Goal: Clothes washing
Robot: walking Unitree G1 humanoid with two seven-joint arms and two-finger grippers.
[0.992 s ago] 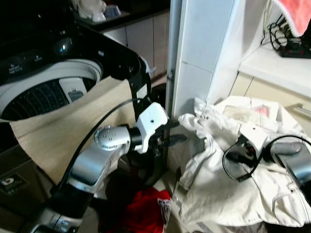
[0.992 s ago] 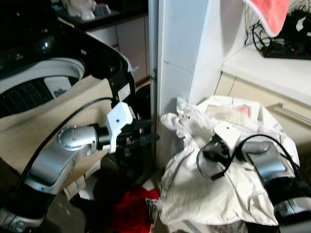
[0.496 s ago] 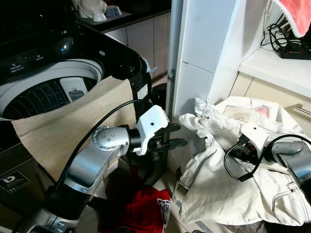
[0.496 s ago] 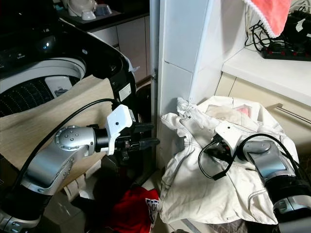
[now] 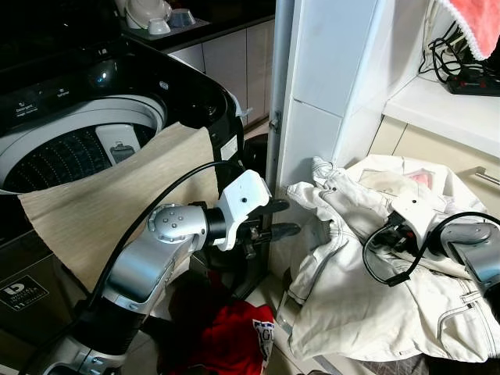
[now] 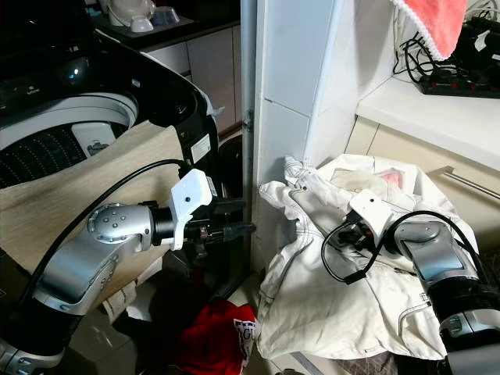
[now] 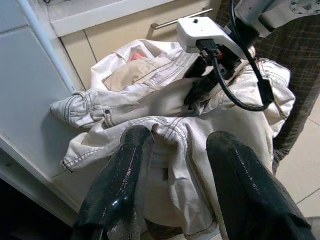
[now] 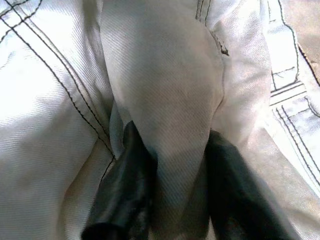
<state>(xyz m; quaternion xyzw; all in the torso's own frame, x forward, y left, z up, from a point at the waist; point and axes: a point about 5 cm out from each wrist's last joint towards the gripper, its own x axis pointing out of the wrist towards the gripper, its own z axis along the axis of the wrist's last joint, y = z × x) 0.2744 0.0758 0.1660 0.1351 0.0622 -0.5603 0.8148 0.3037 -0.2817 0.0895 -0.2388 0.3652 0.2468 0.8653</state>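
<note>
A white denim jacket lies heaped on a pile beside the white pillar. My right gripper is pressed into its middle, open around a fold of the fabric that stands up between its two black fingers. My left gripper hovers open at the jacket's left edge, just short of the collar, with nothing between its fingers. The top-loading washing machine stands open on the left, and a beige cloth hangs over its front rim.
A red garment lies on the floor below my left arm. The white pillar rises between washer and jacket. A shelf with a power strip and a pink towel sits at the back right.
My right gripper has shifted slightly to the right on the jacket, its fingers open around the fold. My left gripper has stayed almost where it was.
</note>
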